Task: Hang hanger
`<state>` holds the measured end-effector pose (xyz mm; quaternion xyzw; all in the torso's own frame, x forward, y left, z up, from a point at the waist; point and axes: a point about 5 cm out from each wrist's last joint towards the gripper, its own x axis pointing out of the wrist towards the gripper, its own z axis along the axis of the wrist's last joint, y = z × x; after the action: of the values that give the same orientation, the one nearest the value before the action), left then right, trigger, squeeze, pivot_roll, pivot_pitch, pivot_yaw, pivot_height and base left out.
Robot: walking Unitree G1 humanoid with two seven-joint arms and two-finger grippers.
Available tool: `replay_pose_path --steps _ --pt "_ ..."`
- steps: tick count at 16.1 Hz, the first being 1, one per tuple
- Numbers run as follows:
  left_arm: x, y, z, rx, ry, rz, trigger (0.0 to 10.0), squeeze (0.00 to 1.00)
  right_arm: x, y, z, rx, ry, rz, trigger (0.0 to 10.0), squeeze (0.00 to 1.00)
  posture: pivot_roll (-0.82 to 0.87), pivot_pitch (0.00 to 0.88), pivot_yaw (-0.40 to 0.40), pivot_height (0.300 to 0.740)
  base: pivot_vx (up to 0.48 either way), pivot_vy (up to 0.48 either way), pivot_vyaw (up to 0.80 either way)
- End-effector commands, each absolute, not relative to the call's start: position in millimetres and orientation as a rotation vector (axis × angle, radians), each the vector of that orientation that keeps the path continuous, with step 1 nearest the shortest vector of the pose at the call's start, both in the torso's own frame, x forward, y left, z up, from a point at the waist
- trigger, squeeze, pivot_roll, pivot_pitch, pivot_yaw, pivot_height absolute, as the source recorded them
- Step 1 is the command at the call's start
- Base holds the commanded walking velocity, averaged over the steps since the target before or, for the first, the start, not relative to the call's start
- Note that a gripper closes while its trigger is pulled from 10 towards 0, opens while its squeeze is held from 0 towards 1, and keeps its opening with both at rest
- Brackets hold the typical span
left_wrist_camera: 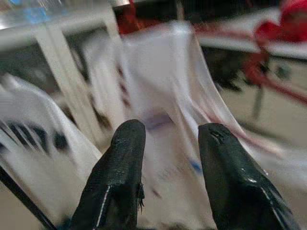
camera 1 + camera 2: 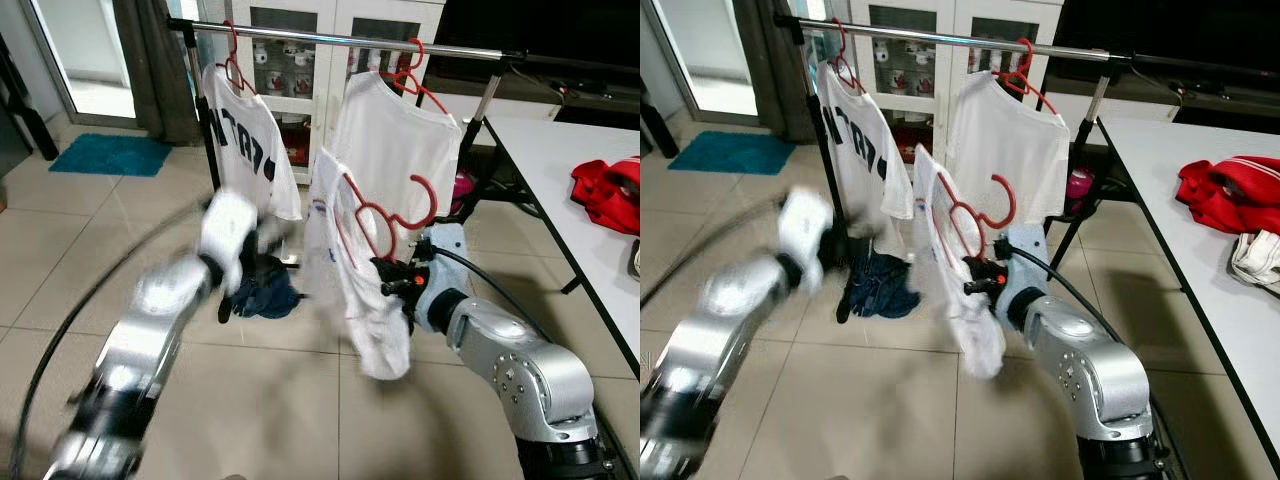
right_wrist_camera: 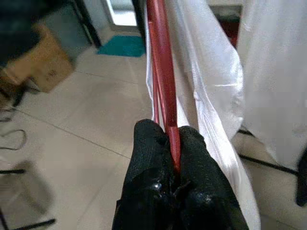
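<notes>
My right gripper (image 2: 385, 275) is shut on a red hanger (image 2: 385, 215) that carries a white shirt (image 2: 355, 290); in the right wrist view the fingers (image 3: 153, 158) pinch the red hanger bar (image 3: 163, 72). Hanger and shirt are held low, in front of a clothes rail (image 2: 330, 38). Two more white shirts (image 2: 245, 140) hang from that rail on red hangers (image 2: 412, 75). My left gripper (image 1: 168, 139) is open, blurred, and faces the held shirt; the left arm (image 2: 225, 235) is raised at its left.
A dark garment (image 2: 265, 295) lies on the tiled floor under the rail. A white table (image 2: 570, 190) at the right holds red clothing (image 2: 610, 190). A blue mat (image 2: 110, 155) lies at the back left, before a glass door and a dark curtain.
</notes>
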<state>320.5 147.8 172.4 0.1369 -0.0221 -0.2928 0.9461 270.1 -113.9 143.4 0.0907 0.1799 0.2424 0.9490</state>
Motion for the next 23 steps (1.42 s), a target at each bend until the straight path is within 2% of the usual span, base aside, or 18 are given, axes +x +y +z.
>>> replay_pose_path --steps 1,2,4,7,11,14,15,17,23 --pt "330 146 176 0.303 -0.070 -0.538 10.0 1.00 271 -113 158 0.211 0.288 0.533 10.0 0.00 -0.17 0.000 -0.042 0.740 0.000 0.000 0.00" --pt "336 141 179 0.337 -0.086 -0.520 10.0 1.00 269 -112 159 0.249 0.285 0.561 10.0 0.00 -0.17 0.000 -0.045 0.740 0.000 0.000 0.00" --pt "341 134 179 0.342 -0.107 -0.504 10.0 0.00 264 -110 160 0.280 0.280 0.604 10.0 0.00 -0.18 0.000 -0.044 0.740 0.000 0.000 0.00" --pt "346 126 178 0.315 -0.155 -0.477 10.0 0.00 259 -108 161 0.316 0.267 0.663 10.0 0.00 -0.18 0.000 -0.046 0.740 0.000 0.000 0.00" --pt "348 110 187 0.328 -0.258 -0.540 10.0 0.00 254 -105 163 0.323 0.268 0.720 10.0 0.00 -0.19 0.000 -0.057 0.740 0.000 0.000 0.00" --pt "350 108 188 0.345 -0.286 -0.547 10.0 0.00 252 -104 163 0.323 0.269 0.744 10.0 0.00 -0.19 0.000 -0.056 0.740 0.000 0.000 0.00" --pt "351 108 188 0.341 -0.285 -0.551 7.4 0.00 252 -104 163 0.323 0.268 0.748 10.0 0.00 -0.19 0.000 -0.055 0.740 0.000 0.000 0.00" --pt "353 109 188 0.336 -0.293 -0.551 0.0 0.00 251 -103 164 0.325 0.264 0.758 10.0 0.00 -0.19 0.000 -0.054 0.740 0.000 0.000 0.00" --pt "356 113 186 0.344 -0.298 -0.539 0.0 0.00 250 -102 166 0.331 0.253 0.777 10.0 0.00 -0.19 0.000 -0.054 0.740 0.000 0.000 0.00"
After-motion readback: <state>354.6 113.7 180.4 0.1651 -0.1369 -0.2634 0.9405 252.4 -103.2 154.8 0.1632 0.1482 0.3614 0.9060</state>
